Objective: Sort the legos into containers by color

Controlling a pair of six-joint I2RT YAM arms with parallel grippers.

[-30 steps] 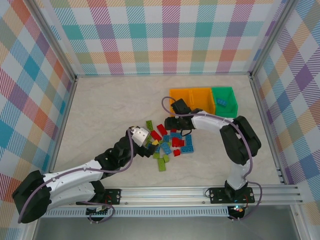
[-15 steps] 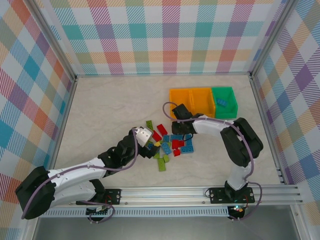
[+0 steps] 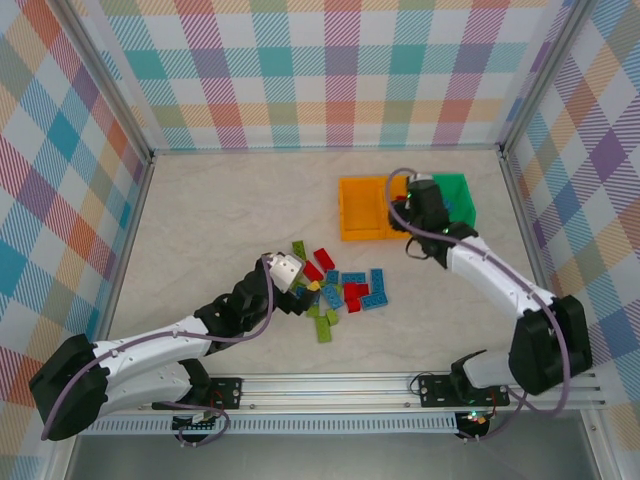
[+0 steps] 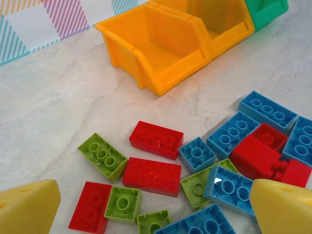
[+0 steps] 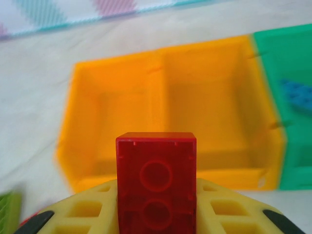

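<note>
– Now that the red brick [image 5: 156, 180] has left the heap, where is it?
– Clamped between the fingers of the right gripper [image 5: 156, 217]. A second ago that gripper was down at the heap of bricks [image 3: 335, 285]. It has since swung up over the middle orange bin [image 5: 214, 97], as far as the overhead view tells.
– So the pick is done?
– I'd say so; what remains of this step is the drop. The middle orange bin looks bare inside, and so does the other orange bin [image 5: 112, 112] touching it, so either could become the red one. The green bin [image 5: 287, 122], on the opposite side of the middle orange bin, already has a blue brick [image 5: 300, 95] in it, so the red one shouldn't land there.
– And the other arm?
– The left gripper [image 3: 290, 277] hangs over the heap, well short of the middle orange bin, with its fingers spread and nothing between them. It has barely shifted. Most of the red, blue and green bricks lie unsorted
</note>
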